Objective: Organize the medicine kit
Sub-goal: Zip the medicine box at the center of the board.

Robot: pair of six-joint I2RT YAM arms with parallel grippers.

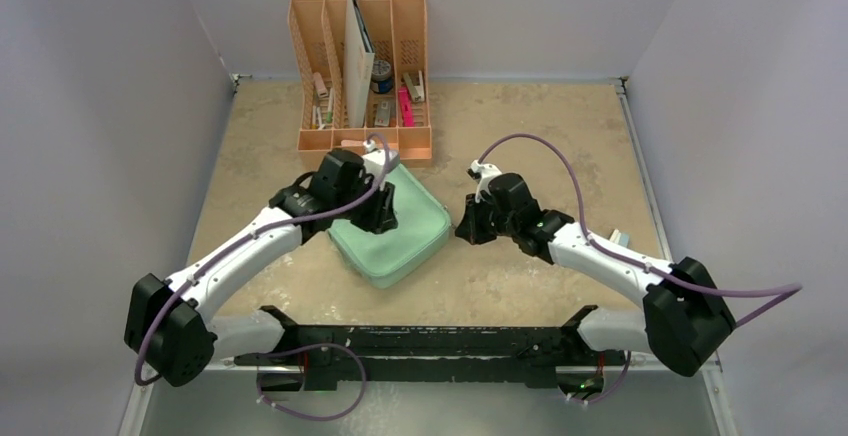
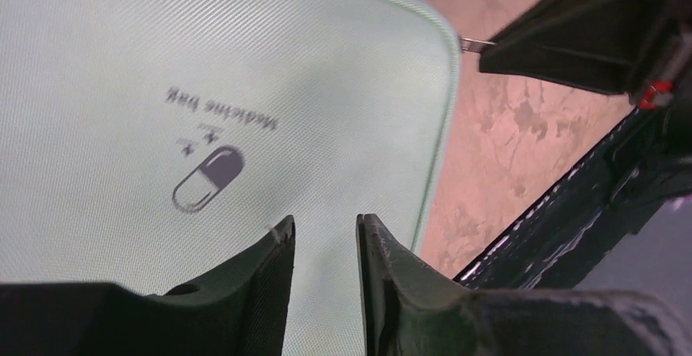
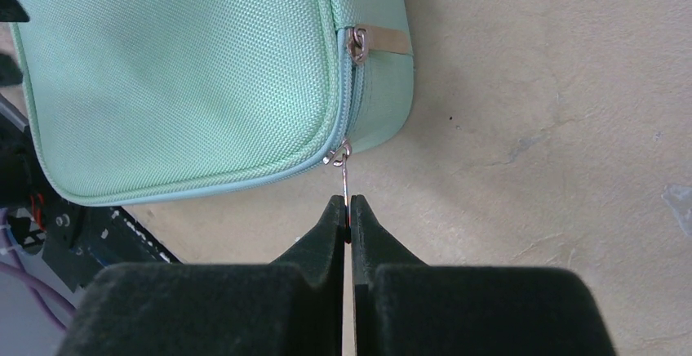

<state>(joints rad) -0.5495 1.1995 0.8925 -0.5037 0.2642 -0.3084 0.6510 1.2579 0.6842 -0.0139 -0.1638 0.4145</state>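
Kit: medicine kit (image 1: pixel 390 234) lies flat with its lid down on the tabletop (image 1: pixel 540 136), between the two arms and just in front of the peach desk organizer (image 1: pixel 308 66)
Zip: the seam looks shut along the edges in view, with a second slider (image 3: pixel 357 44) near the same corner
Right gripper (image 3: pixel 348 209): pressed together on the thin metal zip pull (image 3: pixel 346 178) at the case's corner, the pull drawn out straight from its slider
Left gripper (image 2: pixel 325 233): above the lid by the pill logo (image 2: pixel 208 179), fingers slightly spread with nothing between them; whether it touches the fabric cannot be told
Step in hand: by the look of it, working the zip along its track; which way cannot be told
Doing it well: draw along the line of the track rather than away from the case, swing the wrist to follow the rounded corner, and brace the lid with the left gripper so the case does not slide
Risk: the thin pull may slip from the pinch, or the light case may drag across the tabletop
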